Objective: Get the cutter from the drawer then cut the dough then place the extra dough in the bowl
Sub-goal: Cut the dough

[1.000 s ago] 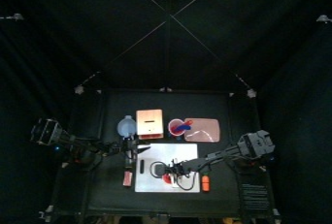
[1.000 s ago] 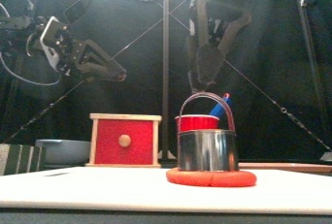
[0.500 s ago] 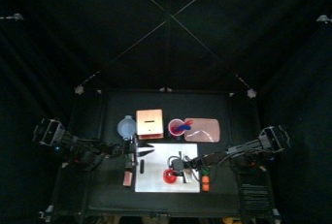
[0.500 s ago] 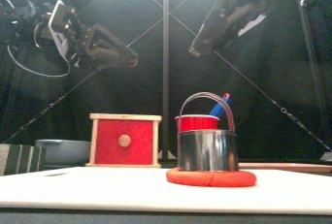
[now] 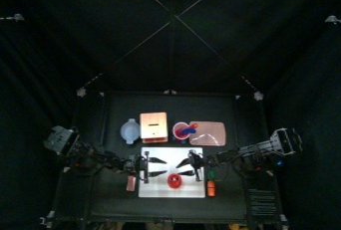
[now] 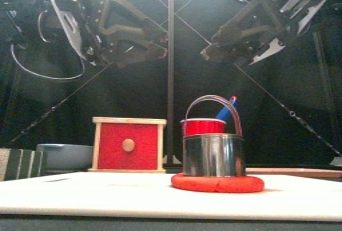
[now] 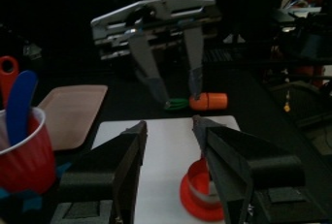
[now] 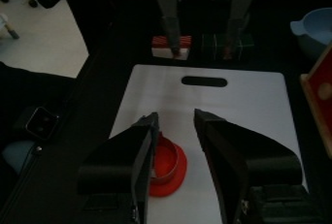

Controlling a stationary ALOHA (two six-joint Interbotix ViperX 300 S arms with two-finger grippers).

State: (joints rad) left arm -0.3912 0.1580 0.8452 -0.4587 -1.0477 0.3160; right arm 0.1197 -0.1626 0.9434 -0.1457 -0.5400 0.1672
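The black desk (image 5: 107, 202) carries a white rectangular cutting board (image 6: 80, 190) near its front. Behind the board, on the left, stands a pale wooden box with a red drawer front (image 6: 130, 145), with a flat pink tray (image 5: 216, 134) to its right. A blue-grey bowl with small handles (image 6: 64, 155) sits just left of the box. The left end effector (image 7: 169, 126) and the right end effector (image 8: 178, 116) hang above the board facing each other, each with its jaws apart and holding nothing. A red cup (image 6: 205, 127) stands just left of the tray. The round metal cutter with a wire handle (image 6: 214, 155) stands upright on the flat red dough disc (image 6: 217, 183) on the board. A small orange toy food (image 7: 211, 100) lies just beside the board.
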